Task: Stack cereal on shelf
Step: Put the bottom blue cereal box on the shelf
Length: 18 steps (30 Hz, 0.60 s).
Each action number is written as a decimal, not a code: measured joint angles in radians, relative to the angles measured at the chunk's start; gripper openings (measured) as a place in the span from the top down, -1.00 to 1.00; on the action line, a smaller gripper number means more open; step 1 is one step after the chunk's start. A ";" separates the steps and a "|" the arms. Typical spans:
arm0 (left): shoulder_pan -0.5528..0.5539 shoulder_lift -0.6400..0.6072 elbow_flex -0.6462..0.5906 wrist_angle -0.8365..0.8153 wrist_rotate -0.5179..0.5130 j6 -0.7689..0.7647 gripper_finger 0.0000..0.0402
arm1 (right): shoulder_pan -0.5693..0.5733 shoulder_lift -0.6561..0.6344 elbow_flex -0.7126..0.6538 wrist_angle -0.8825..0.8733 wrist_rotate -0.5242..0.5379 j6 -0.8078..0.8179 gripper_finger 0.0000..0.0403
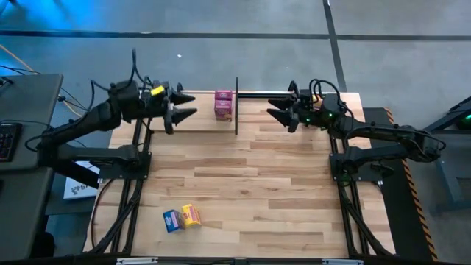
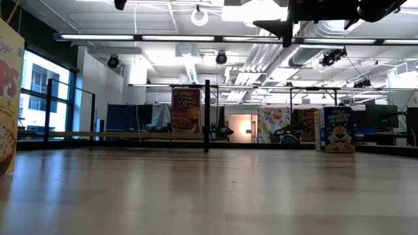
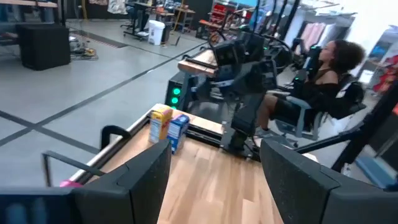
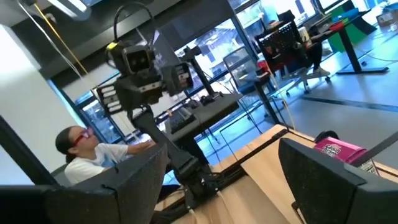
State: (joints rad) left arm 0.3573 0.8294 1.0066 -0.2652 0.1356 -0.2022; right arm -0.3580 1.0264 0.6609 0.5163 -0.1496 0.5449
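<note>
A magenta-pink cereal box point(image 1: 223, 104) stands upright on the pale shelf board point(image 1: 199, 122) at the table's far edge, just left of a black post point(image 1: 236, 107); the low view shows it too point(image 2: 186, 109). My left gripper point(image 1: 188, 106) hovers open, left of this box. My right gripper point(image 1: 276, 110) hovers open, right of the post. A blue box point(image 1: 173, 220) and a yellow box point(image 1: 190, 214) lie near the table's near-left corner. Another yellow box point(image 3: 160, 124) and blue box point(image 3: 178, 132) stand near the right arm's base. The pink box's top point(image 4: 339, 149) shows past my right fingers.
A black rod point(image 1: 287, 94) runs along the far edge, right of the post. A blue box point(image 2: 337, 129) stands far right in the low view, and a yellow box point(image 2: 10, 98) looms at its left edge. People sit beyond the table point(image 3: 323, 81) point(image 4: 81, 155). Bare planks point(image 1: 250, 184) lie mid-table.
</note>
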 joint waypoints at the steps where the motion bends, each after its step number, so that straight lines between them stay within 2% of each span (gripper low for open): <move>1: -0.010 -0.012 -0.025 0.020 0.000 -0.008 -0.19 | 0.005 0.000 0.000 -0.002 0.011 0.000 -0.52; 4: -0.029 -0.035 -0.042 0.015 0.012 -0.007 -0.19 | 0.021 0.000 0.000 -0.003 0.042 0.018 -0.52; 7: -0.069 -0.038 -0.017 -0.073 0.104 0.048 -0.19 | 0.038 0.000 0.000 -0.005 0.045 0.032 -0.52; 9: -0.119 -0.030 0.023 -0.188 0.173 0.116 -0.19 | 0.053 0.000 0.000 -0.005 0.066 0.034 -0.52; 13: -0.281 0.008 0.117 -0.469 0.205 0.260 -0.19 | 0.080 0.000 0.000 -0.014 0.142 0.033 -0.52; 16: -0.438 0.048 0.171 -0.607 0.204 0.318 -0.19 | 0.090 0.000 0.000 -0.026 0.173 0.031 -0.51; 18: -0.553 0.083 0.195 -0.643 0.203 0.335 -0.19 | 0.091 0.000 0.000 -0.035 0.179 0.031 -0.51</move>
State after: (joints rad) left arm -0.1958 0.9121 1.2017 -0.9082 0.3390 0.1325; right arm -0.2672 1.0267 0.6609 0.4811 0.0295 0.5758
